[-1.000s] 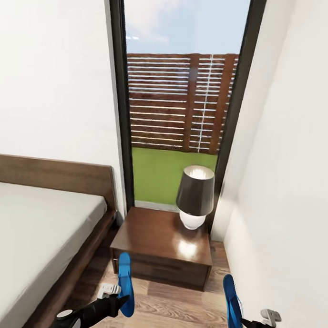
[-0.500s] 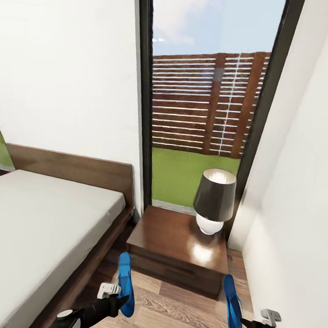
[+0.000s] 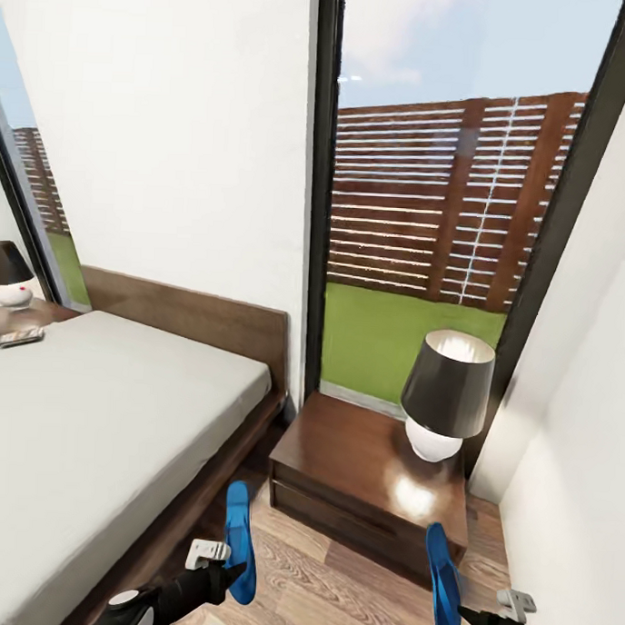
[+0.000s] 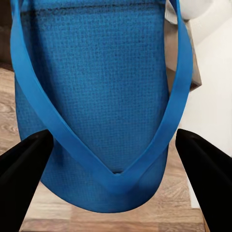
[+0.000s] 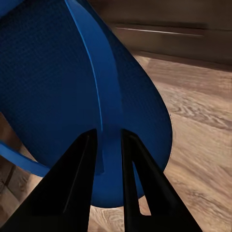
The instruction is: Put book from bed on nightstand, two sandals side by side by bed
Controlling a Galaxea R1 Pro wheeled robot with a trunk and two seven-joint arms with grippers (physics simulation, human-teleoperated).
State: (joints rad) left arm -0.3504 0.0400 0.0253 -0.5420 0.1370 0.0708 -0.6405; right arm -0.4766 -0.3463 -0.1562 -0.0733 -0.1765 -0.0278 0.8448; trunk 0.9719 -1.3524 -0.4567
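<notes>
Two bright blue sandals are held up edge-on above the wood floor. My left gripper (image 3: 228, 571) is shut on one sandal (image 3: 239, 538) beside the bed's (image 3: 117, 413) dark frame; the left wrist view shows its sole (image 4: 104, 92) between the fingers (image 4: 26, 164). My right gripper (image 3: 463, 615) is shut on the other sandal (image 3: 443, 582), pinching its thong strap (image 5: 96, 92). The nightstand (image 3: 351, 460) with a black-shaded lamp (image 3: 445, 391) stands just ahead between both. A small flat grey thing, apparently the book (image 3: 20, 337), lies at the mattress's far left edge.
A tall dark-framed window (image 3: 445, 191) rises behind the nightstand. A white wall (image 3: 580, 433) closes the right side tightly. Another lamp (image 3: 5, 276) stands beyond the bed at far left. Bare plank floor (image 3: 337, 586) lies between bed frame, nightstand and wall.
The whole view has swung left: window and nightstand drifted right in the picture, and more of the bed and the far lamp came in. Both grippers still hold their sandals the same way.
</notes>
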